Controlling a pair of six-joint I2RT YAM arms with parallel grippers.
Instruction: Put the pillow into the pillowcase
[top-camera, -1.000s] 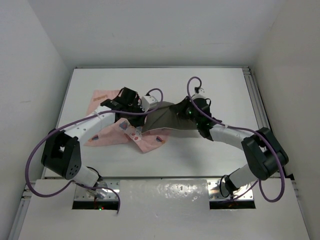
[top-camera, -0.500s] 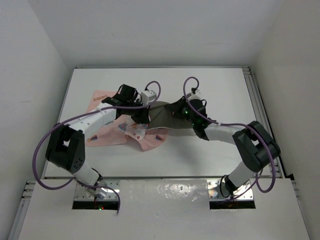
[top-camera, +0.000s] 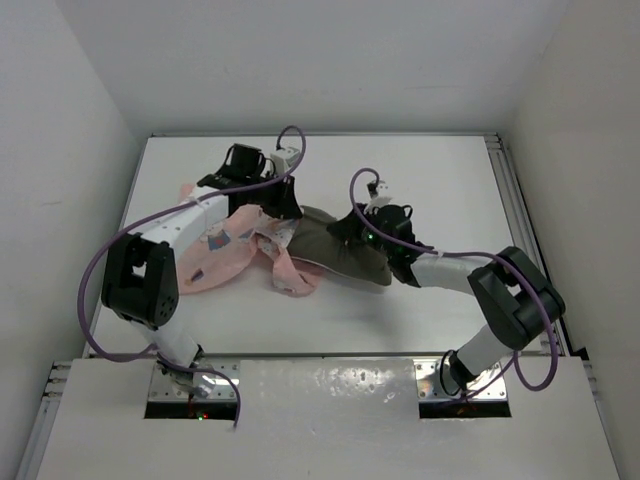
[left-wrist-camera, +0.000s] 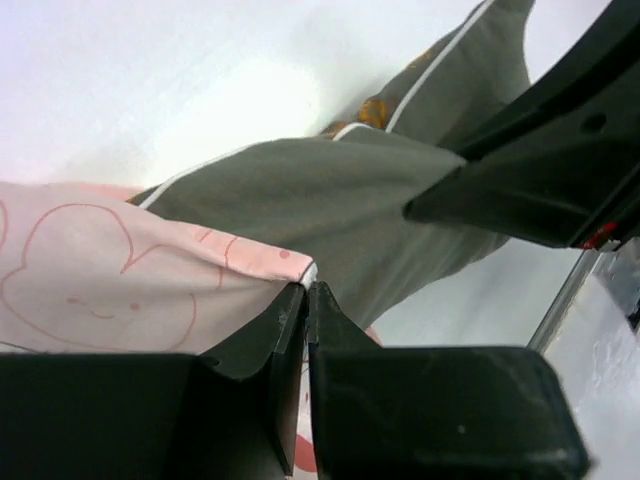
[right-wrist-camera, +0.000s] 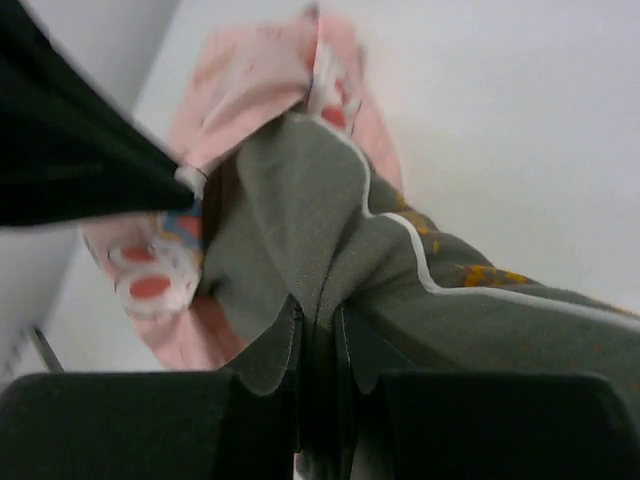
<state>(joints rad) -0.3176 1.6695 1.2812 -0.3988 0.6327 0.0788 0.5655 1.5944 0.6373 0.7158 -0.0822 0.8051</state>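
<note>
On table (top-camera: 440, 180), middle: pillow (top-camera: 340, 250), left end at pillowcase (top-camera: 215, 262) mouth.
Left gripper (left-wrist-camera: 305, 290): jaws together, pinching pillowcase hem.
Right gripper (right-wrist-camera: 318, 318): clamped on bunched pillow fold.
Handling: probably light, limp, crumples easily; grip hem and pillow edge.

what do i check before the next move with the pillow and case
1. left hand shut on case hem: ok
2. right hand shut on pillow: ok
3. pillow end at the case: ok, pink cloth lies against it
4. pillow flat: not ok, bunched and folded at the right hand
5. case mouth held wide open: cannot tell
6. pillow fully in: not ok, most of it shows outside
</note>
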